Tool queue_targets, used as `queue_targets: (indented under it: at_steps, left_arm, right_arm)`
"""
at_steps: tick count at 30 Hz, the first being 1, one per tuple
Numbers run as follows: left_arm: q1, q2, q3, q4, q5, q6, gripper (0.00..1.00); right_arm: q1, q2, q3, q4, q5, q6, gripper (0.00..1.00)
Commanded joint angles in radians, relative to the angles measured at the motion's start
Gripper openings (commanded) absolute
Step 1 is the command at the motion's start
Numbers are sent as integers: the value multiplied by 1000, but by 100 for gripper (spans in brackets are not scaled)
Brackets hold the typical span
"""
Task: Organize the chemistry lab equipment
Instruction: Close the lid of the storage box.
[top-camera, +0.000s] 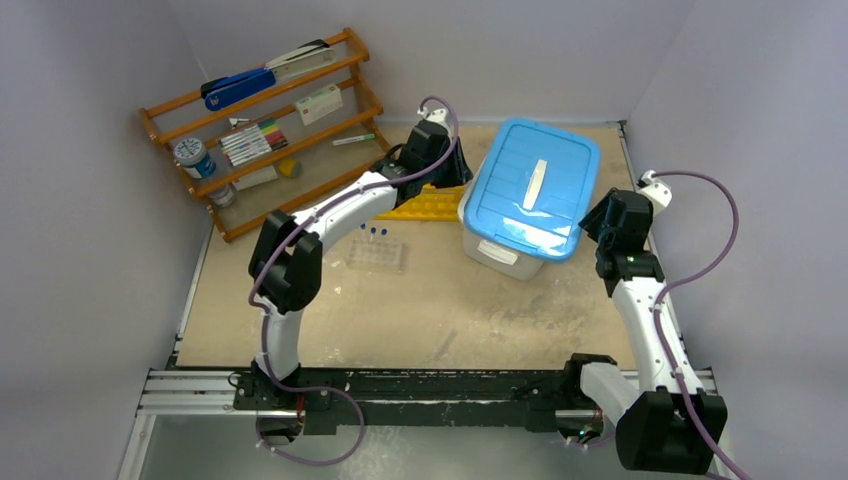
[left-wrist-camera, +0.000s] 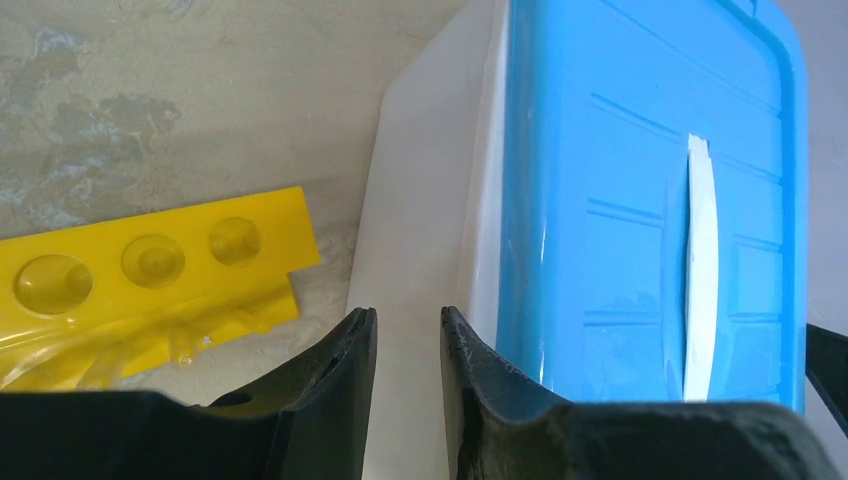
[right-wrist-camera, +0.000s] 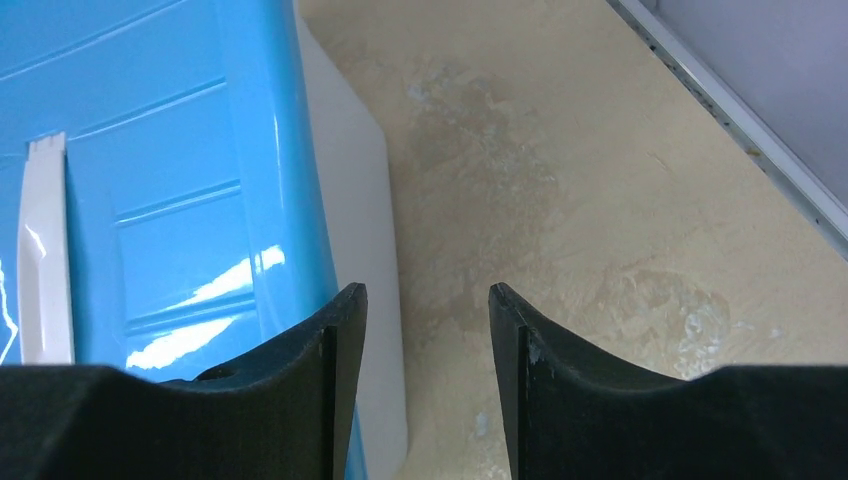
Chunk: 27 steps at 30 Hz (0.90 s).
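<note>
Blue-lidded bin (top-camera: 530, 190) mid-bench (top-camera: 450, 310), contents hidden.
Shelf (top-camera: 270, 130) rear left; tray (top-camera: 377, 255) holding blue-capped tubes (top-camera: 375, 229) just before yellow rack (left-wrist-camera: 150, 265); left pincer (left-wrist-camera: 408, 315) slightly spread at bin's left side; right pincer (right-wrist-camera: 428, 290) spread at its right side; grey walls (top-camera: 100, 250).

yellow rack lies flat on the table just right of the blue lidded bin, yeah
Not quite. The yellow rack does lie flat on the table, but it is just left of the blue-lidded bin, not right of it. The top external view shows this plainly.
</note>
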Motion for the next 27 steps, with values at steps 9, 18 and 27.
queue_targets:
  at_steps: [9,18,27]
  left_arm:
    - [-56,43,71,19,12,-3,28]
    - [-58,67,148,-57,-6,39,28]
    - [27,-143,-69,-89,-63,113,26]
  right_arm:
    - [3,-12,-3,109,-99,33,52]
    - [9,-27,3,81,-59,56,53]
    - [9,-193,45,-23,83,-21,54]
